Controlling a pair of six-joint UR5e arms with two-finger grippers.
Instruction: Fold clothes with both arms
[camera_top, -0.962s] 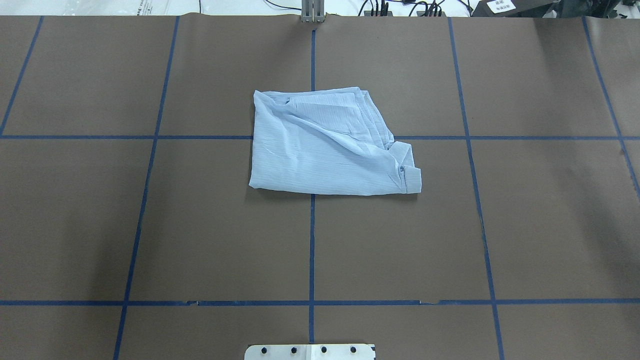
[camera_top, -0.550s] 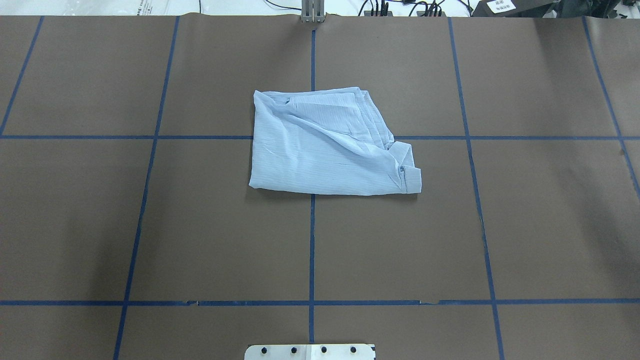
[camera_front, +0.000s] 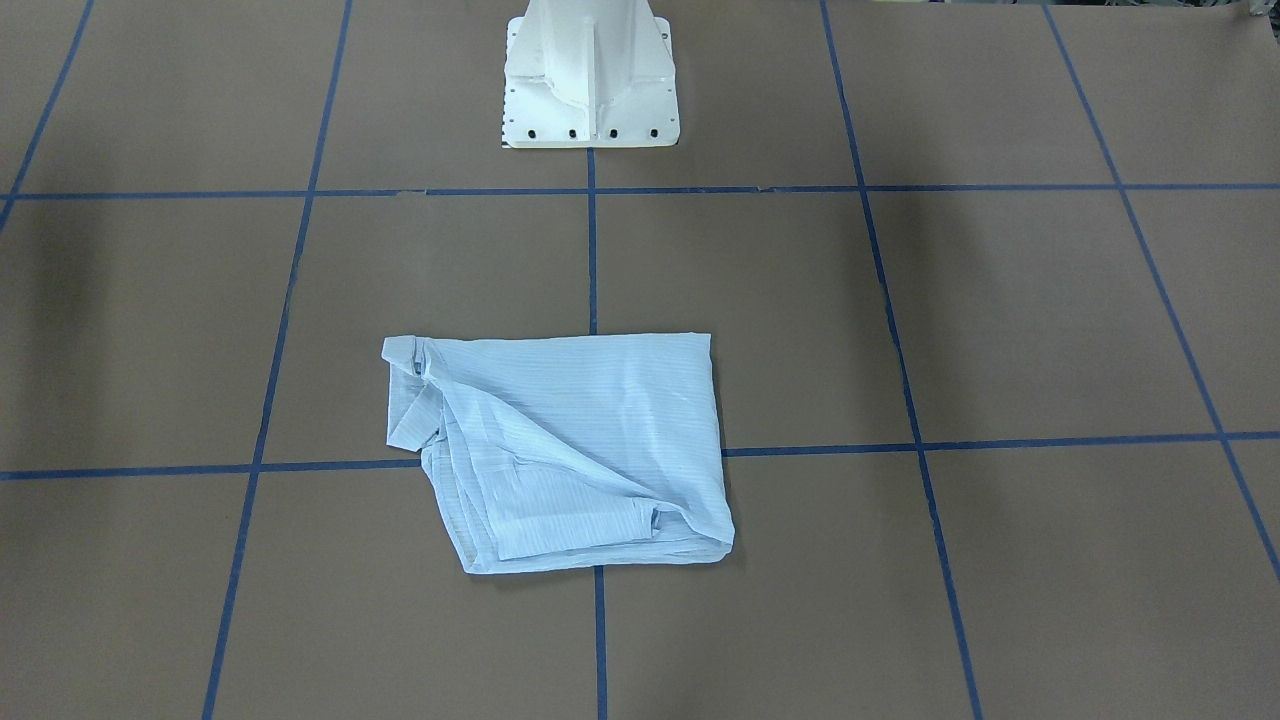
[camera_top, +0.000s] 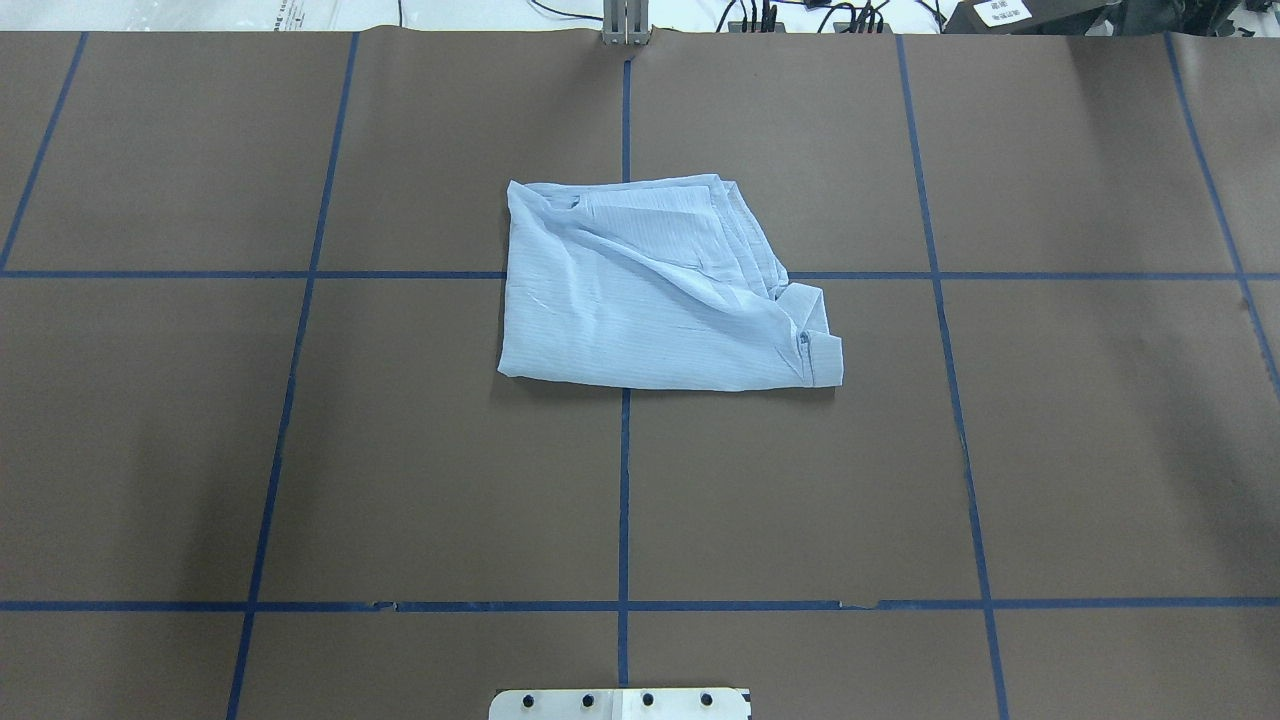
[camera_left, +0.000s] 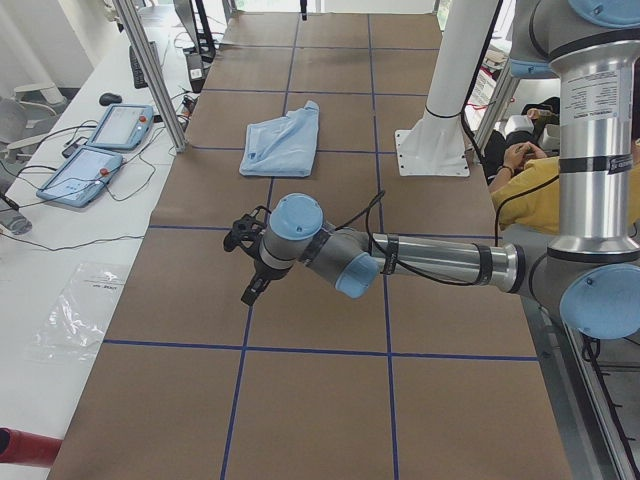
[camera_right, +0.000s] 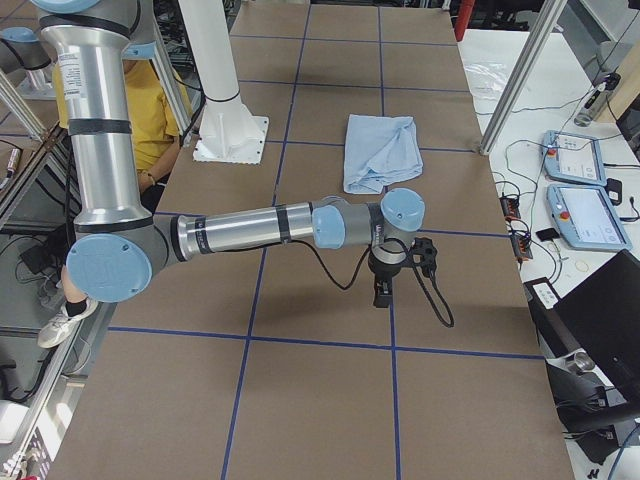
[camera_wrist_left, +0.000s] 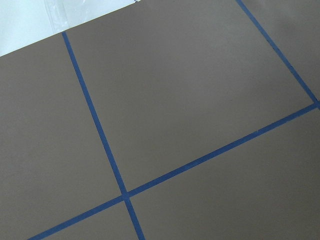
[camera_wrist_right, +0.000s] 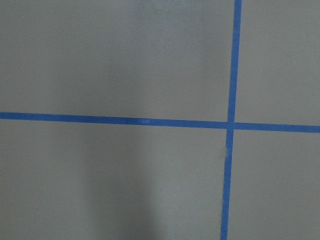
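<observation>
One shirt (camera_top: 650, 290) logged, lying near the middle of the table (camera_top: 300, 450), across the centre tape line and well away from the pedestal base (camera_front: 590, 80). Status? (A)

Folded into a compact, roughly four-sided bundle, several layers stacked. No sleeve hangs loose outside the outline. Judgement: the main folds are done. (B)

Quality? (A)

Fair, not clean. A diagonal ridge runs across the top layer. The layered edges on the robot's right fan out unevenly, and a buttoned corner piece (camera_top: 815, 350) sticks out there. Collar or cuff, cannot tell. (B)

Arms? (A)

Both are well apart from the shirt, each stretched well above bare table toward its own end. The left gripper (camera_left: 250, 288) shows only in the left side view and the right gripper (camera_right: 383, 293) in the right side view and just barely at the top edge of the left one. Whether either is spread or closed, cannot tell. Neither touches cloth, and nothing hangs from either. Both wrist cameras see brown paper and blue tape, the left one also a white surface past the paper's edge. (B)

Remaining? (A)

Judged: little. Possibly one tidy-up pass to tuck the corner piece and square the fanned edge, which would need both arms to travel in to the centre. Otherwise the task reads as complete or nearly so. (B)
</observation>
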